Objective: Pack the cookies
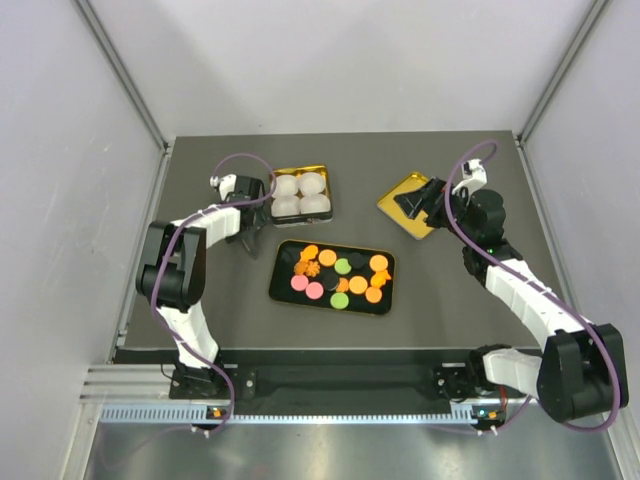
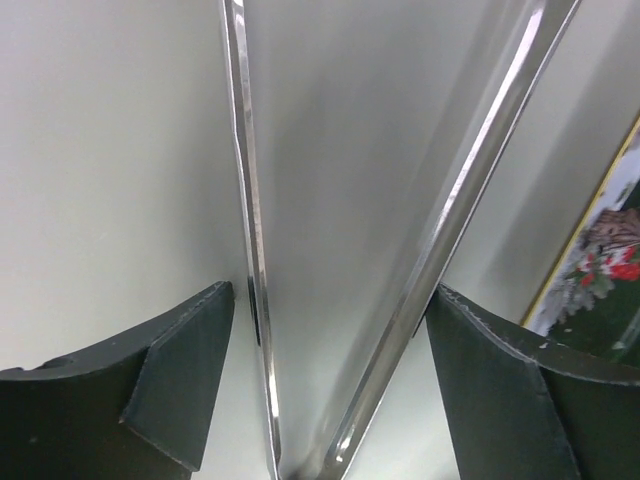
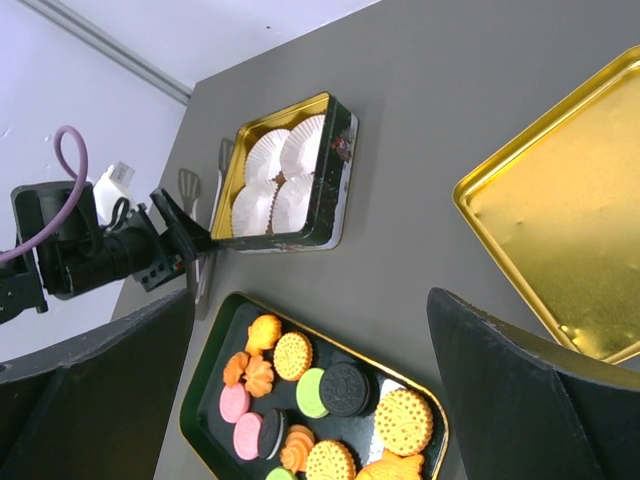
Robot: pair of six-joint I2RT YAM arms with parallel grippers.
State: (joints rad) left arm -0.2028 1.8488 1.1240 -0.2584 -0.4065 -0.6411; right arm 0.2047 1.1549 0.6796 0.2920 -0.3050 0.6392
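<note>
- The cookies (image 1: 335,277) lie loose in the black tray (image 1: 281,292) at the middle of the bench (image 1: 450,290). My top view gives them as coloured dots. The right wrist view makes out round sandwich ones in pink, green and dark, plus orange moulded ones.
- Past the tray's far left corner stands the tin (image 3: 345,175), with 4 white paper cups (image 3: 295,200) in it.
- A gold lid (image 3: 560,230) lies inside up, well apart to the tin's right.
- I find the tongs (image 3: 205,270) only in the wrist views: flat on the bench just left of the tin, and in the left wrist view as 2 shiny arms in a V.
- The left gripper (image 2: 333,290) stands wide, 1 of its fingertips (image 2: 200,330) just outside each arm. I cannot tell whether they touch.
- The right gripper (image 3: 310,295) is wide with nothing between its fingers. The top view puts it over the lid.
</note>
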